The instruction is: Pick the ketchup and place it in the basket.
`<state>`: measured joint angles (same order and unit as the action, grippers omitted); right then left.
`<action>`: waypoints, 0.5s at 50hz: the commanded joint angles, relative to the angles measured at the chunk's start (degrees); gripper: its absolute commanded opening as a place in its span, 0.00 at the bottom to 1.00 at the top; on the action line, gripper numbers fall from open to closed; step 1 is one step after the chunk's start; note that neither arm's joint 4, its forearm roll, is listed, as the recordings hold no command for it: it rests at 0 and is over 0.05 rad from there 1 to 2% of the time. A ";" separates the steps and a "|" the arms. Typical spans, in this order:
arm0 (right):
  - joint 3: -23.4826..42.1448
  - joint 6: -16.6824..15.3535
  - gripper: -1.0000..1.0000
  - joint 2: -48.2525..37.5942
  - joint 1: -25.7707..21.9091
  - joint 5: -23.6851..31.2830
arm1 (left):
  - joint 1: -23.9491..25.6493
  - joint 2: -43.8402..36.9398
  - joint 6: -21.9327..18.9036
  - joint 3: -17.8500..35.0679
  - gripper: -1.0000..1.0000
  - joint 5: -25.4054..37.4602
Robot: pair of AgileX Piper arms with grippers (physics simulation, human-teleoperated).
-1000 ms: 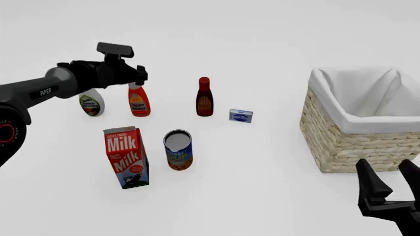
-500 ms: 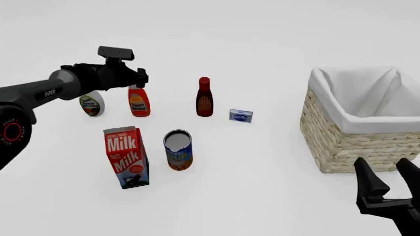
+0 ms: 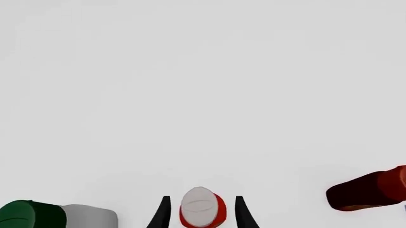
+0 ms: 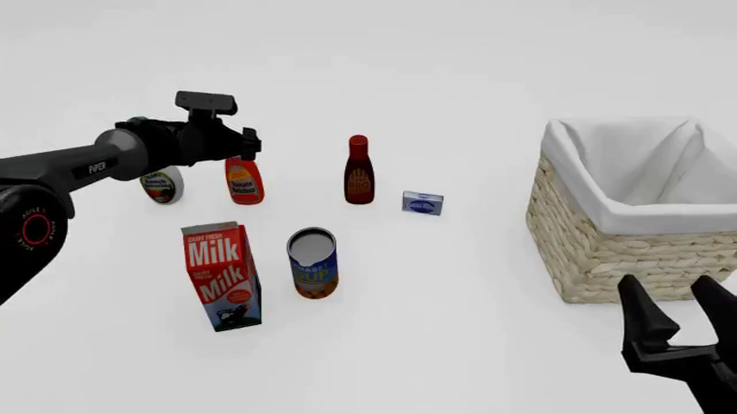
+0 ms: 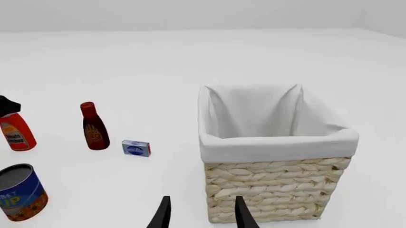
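The ketchup (image 4: 243,183) is a red-orange bottle with a yellow label, standing upright at the left of the table. Its white cap (image 3: 199,205) sits between my left gripper's fingertips (image 3: 163,213), with a gap on each side. My left gripper (image 4: 242,147) is open and hangs right over the bottle's top, hiding the cap in the front view. The basket (image 4: 599,250), woven wicker with a white cloth lining, stands at the far right, also basket (image 5: 273,190). My right gripper (image 4: 679,315) is open and empty, low in front of the basket. The ketchup (image 5: 15,135) also shows in the right wrist view.
A white bottle with a green cap (image 4: 159,185) stands just left of the ketchup. A dark red bottle (image 4: 358,172) and a small blue box (image 4: 423,203) stand to its right. A milk carton (image 4: 221,276) and an open can (image 4: 312,263) are nearer to me.
My left gripper has come down a little onto the top of the ketchup, now straddling its cap. The right gripper has barely shifted. Nothing on the table has moved.
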<state>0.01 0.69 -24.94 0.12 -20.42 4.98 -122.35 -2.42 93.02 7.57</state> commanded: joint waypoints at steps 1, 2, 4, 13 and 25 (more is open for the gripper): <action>0.00 -0.06 1.00 -0.69 -0.11 -0.56 | -0.03 -0.65 0.18 -0.30 1.00 -0.48; 0.00 -0.06 1.00 -0.68 -0.11 -0.55 | -0.03 -0.65 0.18 -0.30 1.00 -0.48; 0.00 -0.04 1.00 -0.49 -0.11 -0.35 | 0.02 -0.69 0.24 -0.46 1.00 -0.61; 0.00 -0.01 1.00 -0.58 -0.18 -0.46 | -0.10 -0.04 0.15 -1.35 0.00 -1.11; 0.00 0.13 1.00 -0.09 -0.24 -0.32 | -0.42 2.03 -0.62 -0.99 0.00 -0.46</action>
<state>0.01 0.73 -25.27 -0.08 -20.74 4.78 -121.88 -2.02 91.90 6.88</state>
